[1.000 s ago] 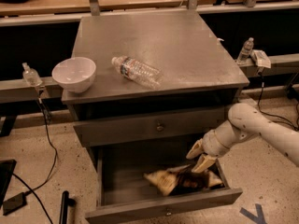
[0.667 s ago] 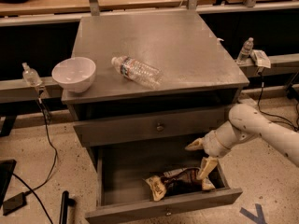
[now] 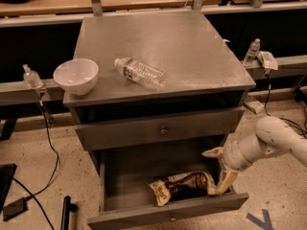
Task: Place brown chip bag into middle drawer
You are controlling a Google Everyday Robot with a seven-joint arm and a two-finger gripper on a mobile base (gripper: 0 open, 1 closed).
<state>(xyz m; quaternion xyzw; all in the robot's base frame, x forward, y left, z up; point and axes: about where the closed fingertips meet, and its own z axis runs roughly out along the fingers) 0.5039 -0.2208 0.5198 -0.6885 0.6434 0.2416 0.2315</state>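
Observation:
The brown chip bag [image 3: 184,187], dark brown with pale yellow ends, lies on the floor of the open middle drawer [image 3: 168,215] near its front wall. My gripper [image 3: 219,169] is at the drawer's right side, just right of the bag. Its pale fingers [image 3: 225,181] are spread apart and hold nothing; the lower one reaches down beside the bag's right end. The white arm comes in from the right.
The closed knobbed drawer [image 3: 163,129] sits just above the open one. On the cabinet top [image 3: 192,51] lie a clear plastic bottle [image 3: 140,73] and a white bowl [image 3: 76,75]. Cables and a dark post [image 3: 65,212] are on the floor at left.
The bag has dropped from the fingers and settled flat on the drawer floor. The gripper has opened and lifted slightly to the right of it.

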